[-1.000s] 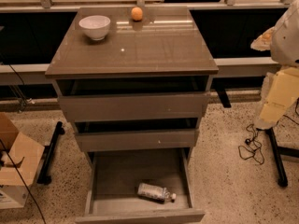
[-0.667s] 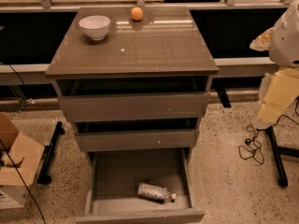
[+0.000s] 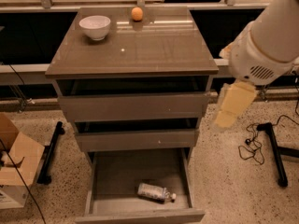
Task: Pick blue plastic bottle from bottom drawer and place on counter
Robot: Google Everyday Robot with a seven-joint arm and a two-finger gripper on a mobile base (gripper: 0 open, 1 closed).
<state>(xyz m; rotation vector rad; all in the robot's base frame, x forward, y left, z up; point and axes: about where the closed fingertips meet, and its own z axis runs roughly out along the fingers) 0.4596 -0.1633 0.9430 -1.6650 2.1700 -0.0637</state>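
**Arm swings in toward the cabinet; bottle not yet touched**

Over the last second I have seen the arm (image 3: 266,41) come in from the right edge of the camera view toward the cabinet. The gripper (image 3: 230,107) now hangs just off the cabinet's right side, higher than the counter top. It is well above the open bottom drawer (image 3: 135,171) and to the right of it. The claw is spread wide open, and it carries nothing.

The bottle (image 3: 153,192) has not moved. It lies on its side on the drawer floor, near the front panel and a little right of centre, with its white cap pointing right. The counter (image 3: 140,50) holds only a bowl (image 3: 95,26) at the back left and a ball (image 3: 136,13) at the back edge, so most of the slab is bare.

I read this as the start of the approach, with the pick itself not begun. The gripper must next drop and come left over the drawer. The middle drawer's front overhangs the back of the opening, so I would go in from the front.
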